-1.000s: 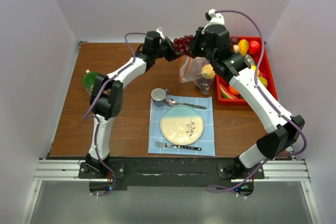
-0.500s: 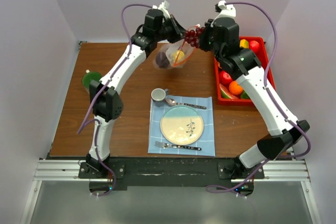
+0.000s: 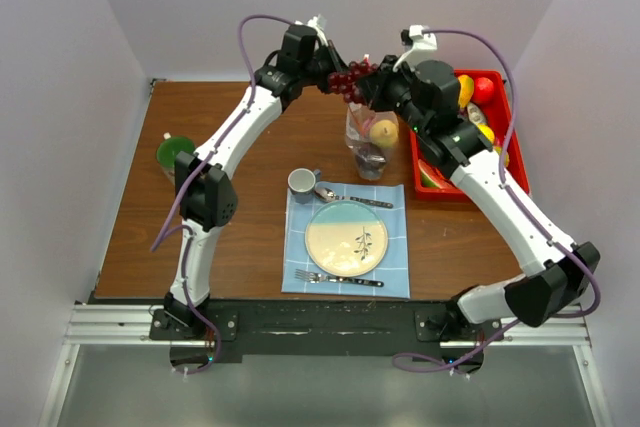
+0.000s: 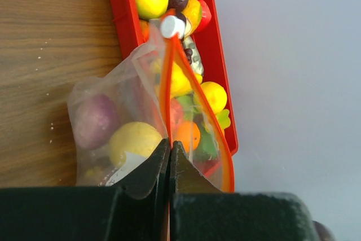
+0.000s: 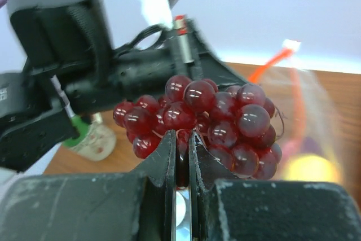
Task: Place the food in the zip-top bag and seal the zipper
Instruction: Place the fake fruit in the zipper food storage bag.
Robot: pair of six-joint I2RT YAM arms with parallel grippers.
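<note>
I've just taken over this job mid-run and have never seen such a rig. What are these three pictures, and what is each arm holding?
Two white robot arms work over a wooden table. The overhead picture looks down from behind them; the other two come from wrist cameras. The left gripper is shut on the zip-top bag at its mouth edge; a yellow piece and a purple piece are inside. The right gripper is shut on the grapes. More food fills the red tray. A plate, cup, fork and spoon lie nearby.
</note>
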